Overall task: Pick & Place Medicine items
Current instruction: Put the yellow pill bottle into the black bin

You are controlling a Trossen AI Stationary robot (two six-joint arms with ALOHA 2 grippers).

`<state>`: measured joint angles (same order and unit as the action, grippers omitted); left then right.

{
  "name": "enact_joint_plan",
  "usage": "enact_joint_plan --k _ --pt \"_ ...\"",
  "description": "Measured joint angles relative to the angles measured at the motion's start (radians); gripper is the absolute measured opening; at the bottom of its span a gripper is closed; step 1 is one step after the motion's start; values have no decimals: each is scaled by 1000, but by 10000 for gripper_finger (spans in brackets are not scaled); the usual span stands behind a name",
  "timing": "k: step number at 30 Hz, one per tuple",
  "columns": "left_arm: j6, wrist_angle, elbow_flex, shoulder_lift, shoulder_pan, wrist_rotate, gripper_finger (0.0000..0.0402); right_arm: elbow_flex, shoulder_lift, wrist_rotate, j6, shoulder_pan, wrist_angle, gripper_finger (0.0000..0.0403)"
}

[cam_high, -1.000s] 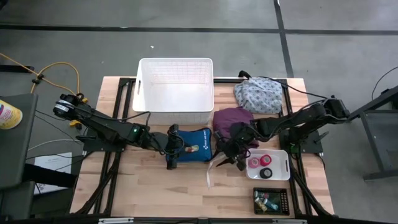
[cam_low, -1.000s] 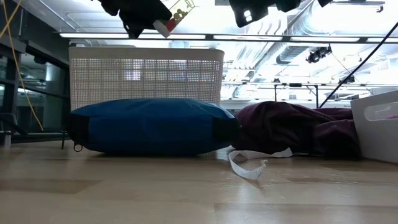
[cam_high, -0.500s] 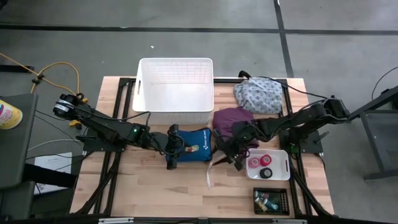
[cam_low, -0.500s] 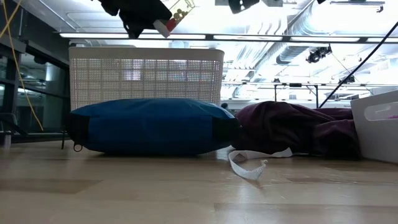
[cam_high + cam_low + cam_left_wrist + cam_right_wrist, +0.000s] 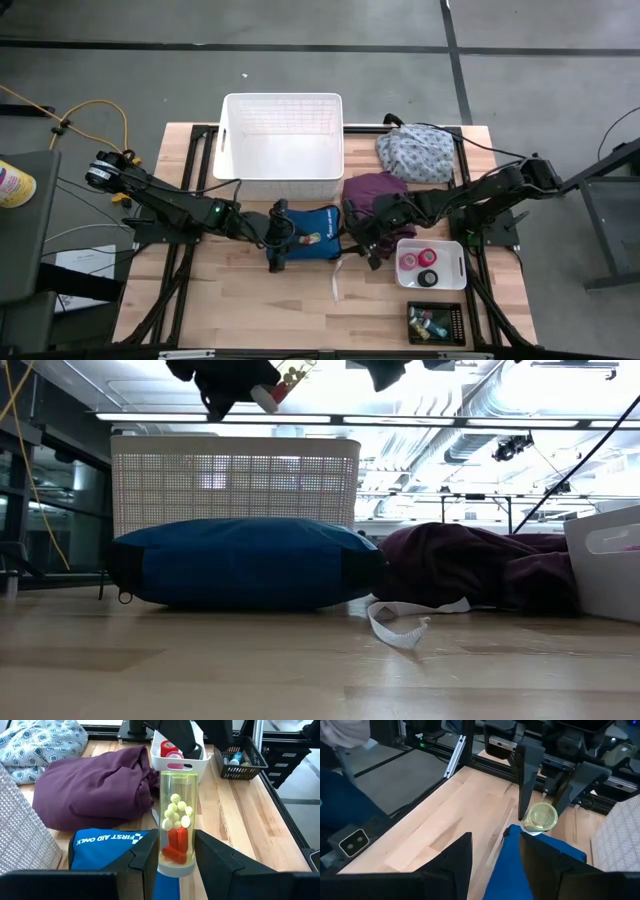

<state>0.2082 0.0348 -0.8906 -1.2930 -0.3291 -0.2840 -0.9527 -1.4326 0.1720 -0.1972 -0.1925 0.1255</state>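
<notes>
- High view: the left gripper (image 5: 281, 236) is seen over the blue pouch (image 5: 312, 246), which lies on the wooden table (image 5: 220, 300) in front of the white basket (image 5: 282, 145). The right gripper (image 5: 362, 243) is held at the pouch's right edge, beside the purple cloth (image 5: 376, 190). A small white tray (image 5: 455, 268) with pink, red and black rolls (image 5: 420, 260) is set to its right, a black bin (image 5: 437, 323) of small items is placed nearer the table's front edge, and a patterned cloth bundle (image 5: 416, 150) lies farther back. A white strap (image 5: 338, 280) trails on the table.
- Low view: both grippers are seen only at the top edge, well above the pouch (image 5: 240, 564). A vial (image 5: 280, 385) is carried by the left one (image 5: 235, 380), tilted. The strap (image 5: 400, 625) is curled on the wood before the purple cloth (image 5: 470, 565).
- Left wrist view: a clear greenish vial (image 5: 177, 820) holding pale and red pills is clamped between the left gripper's fingers (image 5: 145, 862), above the pouch (image 5: 110, 845) marked FIRST AID. The purple cloth (image 5: 95, 787), the tray (image 5: 160, 751) and the black bin (image 5: 242, 760) are shown beyond it.
- Right wrist view: the right gripper's fingers (image 5: 457, 857) are held apart with nothing between them, over the pouch (image 5: 530, 862). The vial (image 5: 540, 818) is seen end-on in the left gripper (image 5: 547, 800) opposite.
</notes>
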Motion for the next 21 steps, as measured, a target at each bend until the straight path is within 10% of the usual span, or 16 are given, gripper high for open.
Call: enact_joint_plan --k 21 --pt "-77 -125 0 0 20 -1 114 0 0 -148 2 12 55 149"
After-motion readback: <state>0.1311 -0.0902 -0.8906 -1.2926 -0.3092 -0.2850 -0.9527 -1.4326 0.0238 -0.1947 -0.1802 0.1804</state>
